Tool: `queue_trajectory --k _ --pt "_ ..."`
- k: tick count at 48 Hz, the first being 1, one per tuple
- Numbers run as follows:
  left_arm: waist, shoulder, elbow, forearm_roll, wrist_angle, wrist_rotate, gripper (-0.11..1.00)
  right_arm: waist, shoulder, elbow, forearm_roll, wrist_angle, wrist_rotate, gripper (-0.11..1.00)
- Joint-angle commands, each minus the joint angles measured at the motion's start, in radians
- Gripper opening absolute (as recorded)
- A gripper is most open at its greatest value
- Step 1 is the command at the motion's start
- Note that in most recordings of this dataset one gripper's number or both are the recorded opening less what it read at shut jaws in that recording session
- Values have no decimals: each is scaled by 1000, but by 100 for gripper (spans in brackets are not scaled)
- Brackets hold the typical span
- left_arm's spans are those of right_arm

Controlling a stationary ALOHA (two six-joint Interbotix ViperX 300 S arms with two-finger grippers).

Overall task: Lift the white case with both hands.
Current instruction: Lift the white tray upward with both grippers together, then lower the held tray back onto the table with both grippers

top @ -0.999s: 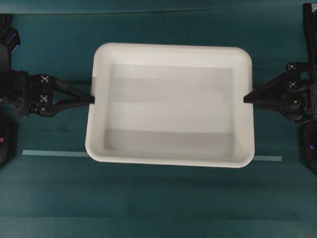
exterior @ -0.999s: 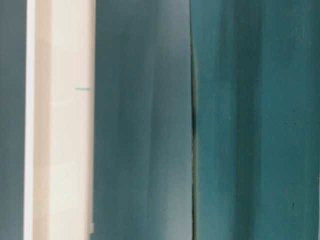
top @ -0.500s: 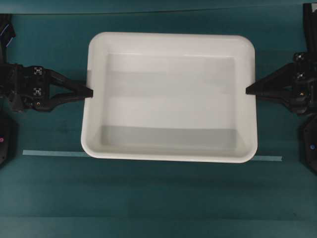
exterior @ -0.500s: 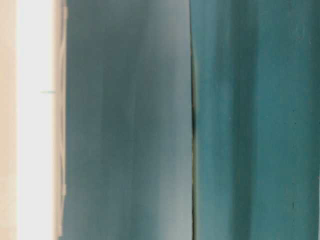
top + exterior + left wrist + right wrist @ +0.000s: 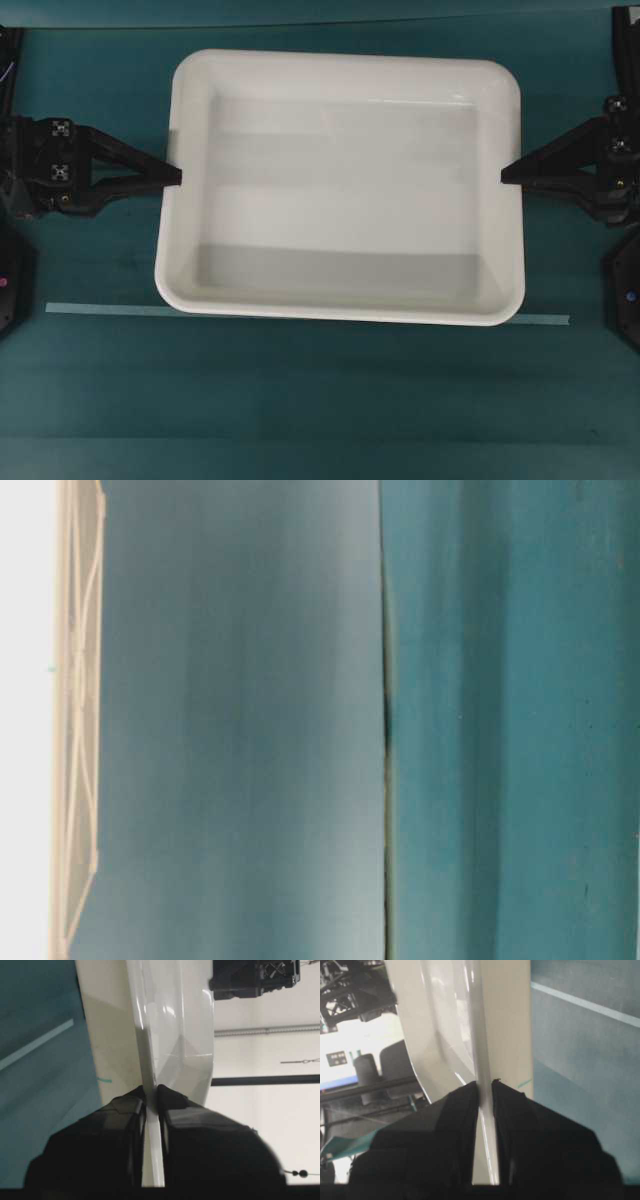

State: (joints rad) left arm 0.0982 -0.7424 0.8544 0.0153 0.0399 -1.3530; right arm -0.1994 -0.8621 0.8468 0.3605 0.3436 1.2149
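Overhead view
- white case [image 5: 340,185]: a large shallow tray with its open side up, rim rounded at the corners, a greyish flat floor inside
- left gripper [image 5: 176,176]: pointed tips closed on the middle of the case's left rim
- right gripper [image 5: 506,173]: tips closed on the middle of the case's right rim, straight across the case from the left gripper
- pale tape line [image 5: 95,309]: runs across the green table [image 5: 320,410] just below the case's near edge; the case covers its middle stretch

Table-level view
- white case [image 5: 75,730]: only a cream strip with a ribbed pattern shows at the left edge; the rest is blurred green surface

Left wrist view
- left gripper [image 5: 152,1094]: both black fingers pinch the thin rim of the case [image 5: 170,1020] between them, with the wall of the case running away from the tips

Right wrist view
- right gripper [image 5: 484,1085]: fingers pressed on either side of the case [image 5: 450,1015] rim, nearly together
- table [image 5: 585,1060]: green, to the right of the case, crossed by the tape line [image 5: 585,1005]
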Motion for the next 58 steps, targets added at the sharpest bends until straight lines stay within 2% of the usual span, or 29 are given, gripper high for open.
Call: queue_trajectory --k 1,29,33,49,58 --pt "-3 18 -48 3 -11 6 6 5 18 -41 3 -11 0 12" --pt "-3 23 -60 3 -3 6 6 5 23 -43 3 -8 -2 12" --pt "-3 29 -57 3 17 6 6 6 38 -41 -9 2 -3 12" --pt "0 61 14 5 28 3 6 31 135 -12 -46 -3 -6 12" --pt "3 87 57 3 44 2 6 32 166 38 -46 -5 -6 12"
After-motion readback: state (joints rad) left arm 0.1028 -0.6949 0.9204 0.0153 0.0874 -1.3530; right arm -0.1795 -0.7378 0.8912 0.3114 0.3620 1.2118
